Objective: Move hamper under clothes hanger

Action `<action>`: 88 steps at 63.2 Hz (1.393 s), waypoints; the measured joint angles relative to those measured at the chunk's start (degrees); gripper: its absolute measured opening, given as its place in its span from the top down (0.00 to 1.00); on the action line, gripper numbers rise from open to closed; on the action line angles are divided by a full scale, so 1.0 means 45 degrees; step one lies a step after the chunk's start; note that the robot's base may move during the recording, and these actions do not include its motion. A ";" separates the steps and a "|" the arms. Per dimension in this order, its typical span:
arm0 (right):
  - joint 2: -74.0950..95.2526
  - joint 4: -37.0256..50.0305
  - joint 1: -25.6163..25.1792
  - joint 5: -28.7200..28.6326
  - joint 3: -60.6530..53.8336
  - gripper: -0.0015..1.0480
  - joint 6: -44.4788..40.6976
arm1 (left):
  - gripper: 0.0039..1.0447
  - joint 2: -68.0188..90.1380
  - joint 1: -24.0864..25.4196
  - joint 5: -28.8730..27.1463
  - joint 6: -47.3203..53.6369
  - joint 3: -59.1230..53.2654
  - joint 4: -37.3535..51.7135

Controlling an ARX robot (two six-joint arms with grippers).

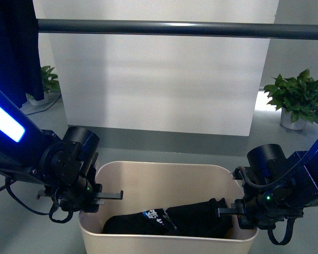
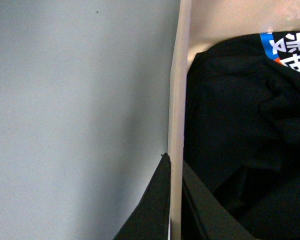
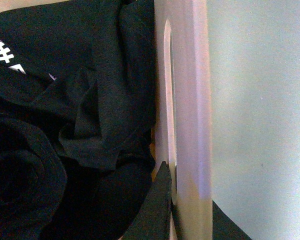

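Hamper (image 1: 164,177) sits on the floor at the bottom centre of the front view. The clothes hanger (image 1: 175,27) runs across the top of the frame and looks to stand further back. The left hand (image 1: 98,198) is clamped on the rim at the lower left, one finger (image 2: 150,212) outside the wall and the other inside. The right hand (image 1: 238,211) pinches the opposite rim the same way, close to a handle slot (image 3: 167,100). Dark clothes (image 1: 169,217) lie heaped in the bottom. I'd judge it a light, stiff plastic tub with a soft, light load. It should slide easily, though smooth thin walls could flex or slip from a pinch. The rolled rim at both short ends, by the slots, seems the sound place to hold, with both arms moving together.
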 joint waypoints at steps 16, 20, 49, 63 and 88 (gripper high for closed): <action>0.0073 0.0049 -0.0005 -0.0034 0.0063 0.97 -0.0073 | 0.96 0.0180 -0.0019 -0.0087 -0.0044 0.0219 -0.0034; 0.0126 0.0049 -0.0005 -0.0024 0.0112 0.97 -0.0073 | 0.96 0.0219 -0.0024 -0.0117 -0.0034 0.0253 -0.0039; 0.0325 0.0432 -0.0034 0.0398 0.0253 0.53 -0.0087 | 0.47 0.0272 -0.0039 -0.0121 0.0214 0.0170 0.0583; 0.0316 0.1083 -0.0141 0.0500 -0.0092 0.25 -0.0073 | 0.18 -0.0087 -0.0209 -0.0194 0.0801 -0.0457 0.1933; -0.1690 0.3696 -0.0155 0.0374 -0.1928 0.07 0.0189 | 0.06 -0.2929 -0.0491 0.0559 0.0918 -0.1996 0.3925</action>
